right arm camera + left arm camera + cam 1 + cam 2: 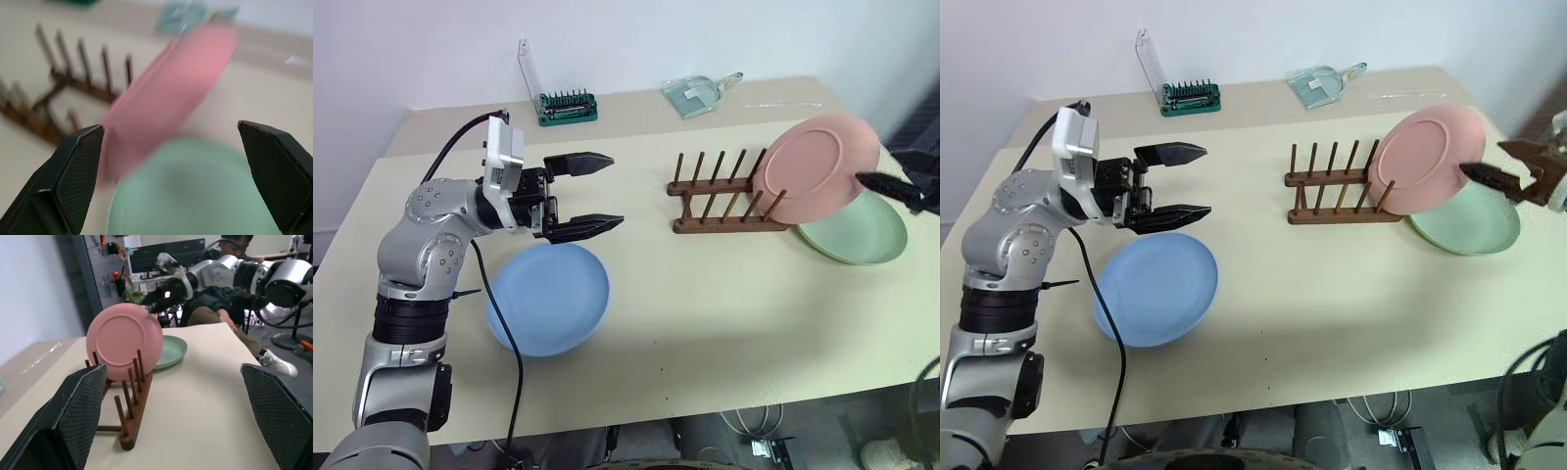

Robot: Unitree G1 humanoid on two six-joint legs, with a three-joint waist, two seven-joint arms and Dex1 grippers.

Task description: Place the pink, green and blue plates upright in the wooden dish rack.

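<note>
The pink plate (pixel 820 166) stands tilted at the right end of the wooden dish rack (pixel 720 196), leaning between its pegs. To the rack's right, the green plate (pixel 862 235) lies flat on the table, partly behind the pink one. Near the left, the blue plate (pixel 548 299) also lies flat. My left gripper (pixel 615 190) hangs open high above the table, pointing toward the rack and holding nothing. My right gripper (pixel 1482 159) is open at the pink plate's right rim, its fingers wide apart and not clamped on the plate.
At the table's back stand a green-based tool holder with a clear lid (pixel 566 106) and a clear scoop (pixel 697 95). The table's right edge runs just past the green plate. A seated person (pixel 215 308) is beyond that edge.
</note>
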